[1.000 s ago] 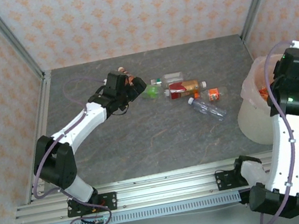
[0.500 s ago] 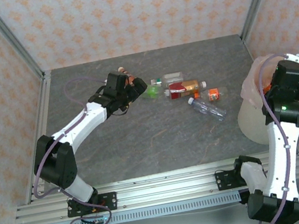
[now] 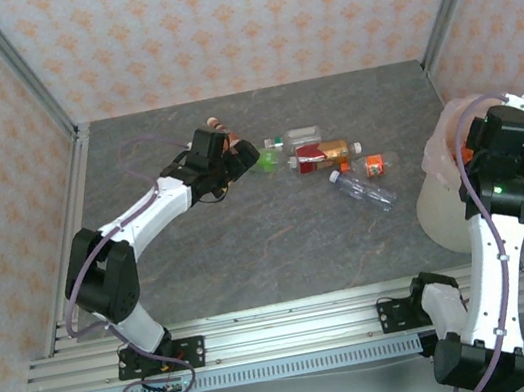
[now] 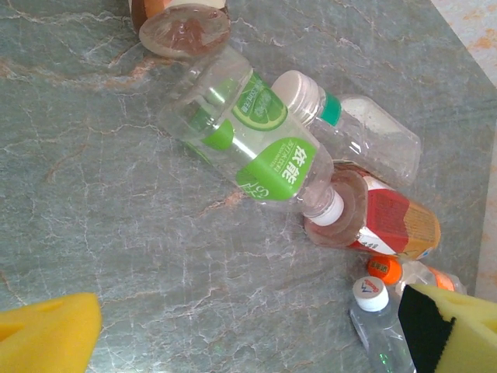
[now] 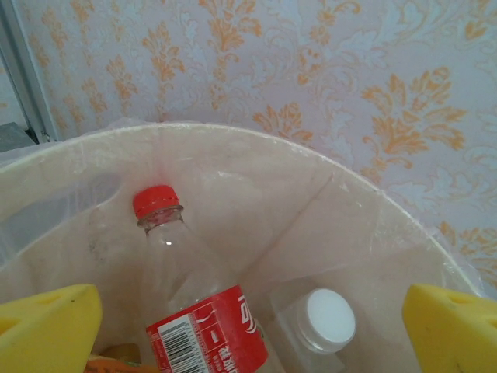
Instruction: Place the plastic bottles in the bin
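R fingers (image 5: 46,330) are seen spread wide right over the bin (image 5: 233,140), w/ nothing gripped. A red-capped bottle (image 5: 203,326) is seen inside the bin, neck up by the liner, beside a white-capped one (image 5: 326,318). It's judged as let go, since neither pad is touching it. The wide spread is prob. chosen so it can drop free w/o snagging. Well apart from the bin, on the bench (image 3: 251,249), a loose cluster of bottles is left to be cleared. A green-label bottle (image 4: 252,148) lies toward the cluster's end away from the bin, and a red-label one (image 4: 380,221) seems to be touched by its cap. Orange- and white-capped ones are seen on the bin side. L fingers (image 4: 46,334) are held fully open, empty, just short of the green-label bottle, not touching. That gap is prob. set wide because the bottle lies at a slant to them. Lowering astride its body is called for next. Risk: the neighbour gets nudged.
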